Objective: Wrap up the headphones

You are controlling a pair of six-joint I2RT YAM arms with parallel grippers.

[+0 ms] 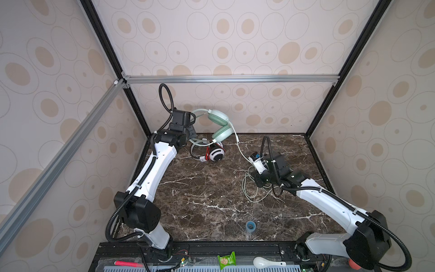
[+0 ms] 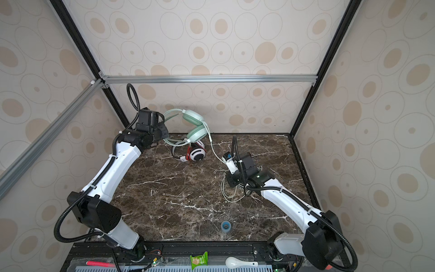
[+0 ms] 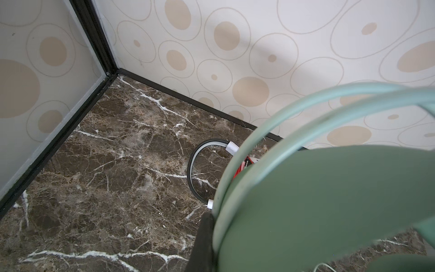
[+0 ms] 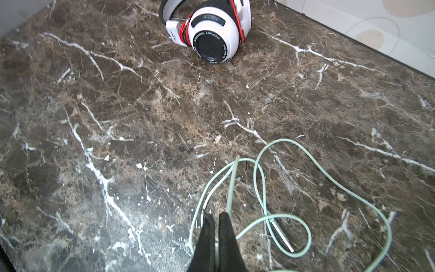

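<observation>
Presently left hand [image 1: 191, 135] clamped the mint headphones [image 1: 220, 120] above the desk [image 1: 211, 193]; right hand [image 4: 216, 221] pinched their cord [image 4: 261, 179]. Winding likely needed steady tension, loops laid even.

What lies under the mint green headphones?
The white headphones lie on the marble table below them, with red cord and grey headband showing. From above, a green ear cup covers that pair's far edge.
</observation>
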